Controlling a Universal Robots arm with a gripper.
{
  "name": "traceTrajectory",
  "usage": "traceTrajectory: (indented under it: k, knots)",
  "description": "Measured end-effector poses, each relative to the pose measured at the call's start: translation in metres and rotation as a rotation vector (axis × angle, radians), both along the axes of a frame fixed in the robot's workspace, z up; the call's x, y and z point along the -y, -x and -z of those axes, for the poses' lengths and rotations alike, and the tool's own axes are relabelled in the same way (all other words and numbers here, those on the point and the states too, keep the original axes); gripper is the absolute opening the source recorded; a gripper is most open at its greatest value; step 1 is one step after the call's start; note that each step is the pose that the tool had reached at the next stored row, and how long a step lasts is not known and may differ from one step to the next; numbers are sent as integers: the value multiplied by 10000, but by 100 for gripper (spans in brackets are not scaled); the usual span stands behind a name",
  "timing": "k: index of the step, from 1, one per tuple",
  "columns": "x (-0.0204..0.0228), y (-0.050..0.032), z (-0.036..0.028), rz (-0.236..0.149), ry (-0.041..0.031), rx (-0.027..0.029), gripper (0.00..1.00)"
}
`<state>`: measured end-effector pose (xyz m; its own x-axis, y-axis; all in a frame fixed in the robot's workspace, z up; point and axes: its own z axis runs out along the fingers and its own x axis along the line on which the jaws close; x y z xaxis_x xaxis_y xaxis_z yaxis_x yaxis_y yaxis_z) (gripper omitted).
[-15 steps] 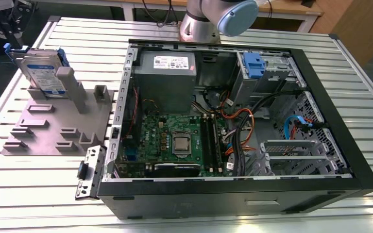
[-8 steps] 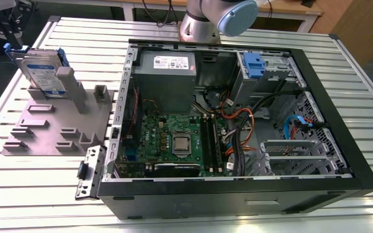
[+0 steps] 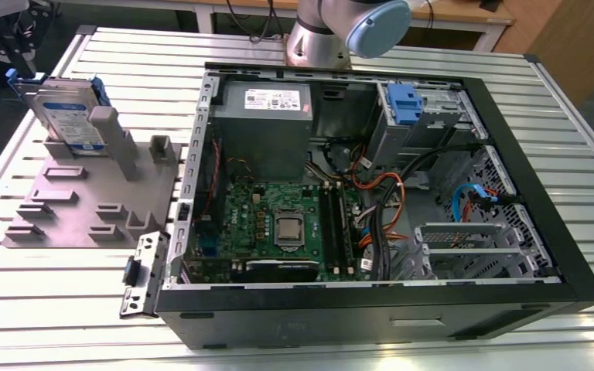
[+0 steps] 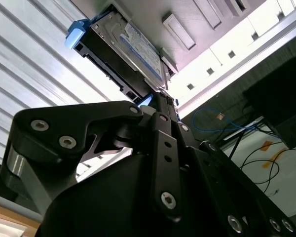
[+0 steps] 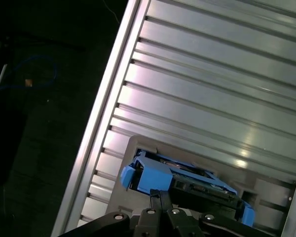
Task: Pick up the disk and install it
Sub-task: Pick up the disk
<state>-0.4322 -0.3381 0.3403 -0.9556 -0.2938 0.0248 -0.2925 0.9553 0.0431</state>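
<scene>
Exterior view: disk (image 3: 67,116) on edge in fixture (image 3: 70,197) near table (image 3: 29,309) edge; gripper (image 5: 159,195) beside its rail (image 5: 150,178), shut, whether it holds anything unclear

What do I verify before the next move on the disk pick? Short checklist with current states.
1. Disk standing upright in the grey fixture, on the exterior view's left: ok.
2. Tool up at the disk's near edge, in the second wrist view: ok.
3. Tool actually has hold of the disk: cannot tell.
4. Case lying open, with the inside reachable from above: ok.
5. Drive cage with the blue latch free to take a drive: cannot tell.
6. Cables clear of the cage: cannot tell. A black cable runs right beside it.
</scene>
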Motion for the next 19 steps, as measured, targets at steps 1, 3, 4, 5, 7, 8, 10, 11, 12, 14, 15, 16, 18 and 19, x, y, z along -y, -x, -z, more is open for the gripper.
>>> traceTrajectory:
  k: [1,3,4,5,7,8,10,11,12,14,15,16,18,19]
  knots:
    - [0,0,0,-30,0,0,11]
    - [0,0,0,-88,1,-1,11]
    - [0,0,0,-122,0,0,11]
    - [0,0,0,-201,0,0,11]
    - [0,0,0,-225,0,0,11]
    - [0,0,0,-232,0,-1,11]
    - [0,0,0,-275,0,0,11]
    - [0,0,0,-310,0,1,11]
    - [0,0,0,-349,0,1,11]
    - [0,0,0,-422,0,1,11]
    - [0,0,0,-459,0,1,11]
    - [0,0,0,-494,0,1,11]
    - [0,0,0,-562,0,1,11]
    - [0,0,0,-588,0,1,11]
